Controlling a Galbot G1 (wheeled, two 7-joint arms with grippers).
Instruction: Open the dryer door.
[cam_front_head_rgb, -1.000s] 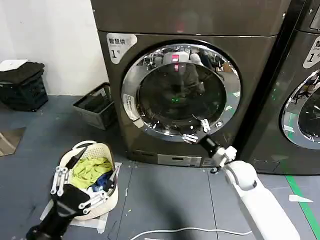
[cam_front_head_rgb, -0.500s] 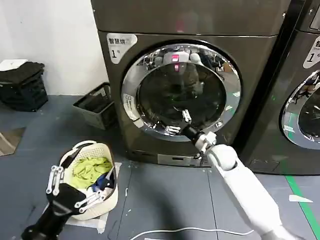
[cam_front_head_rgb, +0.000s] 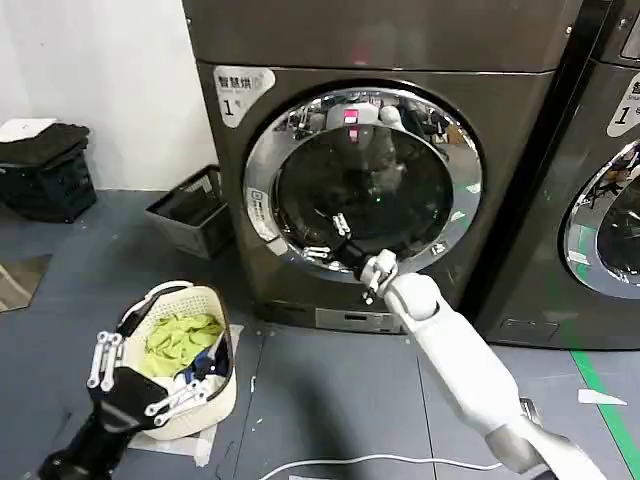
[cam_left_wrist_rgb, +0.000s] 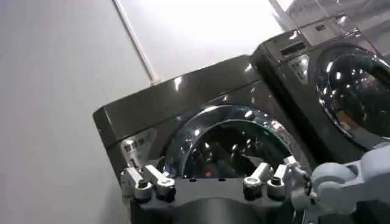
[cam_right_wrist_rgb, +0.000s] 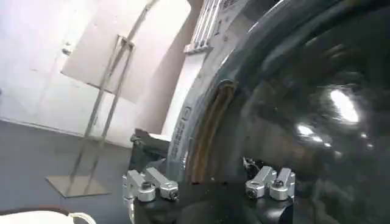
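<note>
The dryer door (cam_front_head_rgb: 372, 165), a wide chrome ring around dark glass, lies flat against the machine's front. My right gripper (cam_front_head_rgb: 330, 240) is open in front of the lower left part of the glass, close to the chrome ring, and holds nothing. In the right wrist view the dryer door (cam_right_wrist_rgb: 292, 97) looms very close, and the right gripper (cam_right_wrist_rgb: 210, 185) has its fingers spread wide just before the ring. My left gripper (cam_front_head_rgb: 125, 375) hangs open low on the left, beside the laundry basket. The left wrist view looks past the open left gripper (cam_left_wrist_rgb: 207, 182) to the dryer door (cam_left_wrist_rgb: 234, 140).
A white laundry basket (cam_front_head_rgb: 205, 300) with clothes stands on the floor at the left front. A dark wire basket (cam_front_head_rgb: 190, 212) and a black crate (cam_front_head_rgb: 45, 180) stand by the wall. A second machine (cam_front_head_rgb: 605, 150) adjoins on the right. A white cable (cam_front_head_rgb: 380, 460) crosses the floor.
My right gripper has swept left along the door's lower part, from the lower right of the ring to the lower left of the glass. The left arm has barely moved.
</note>
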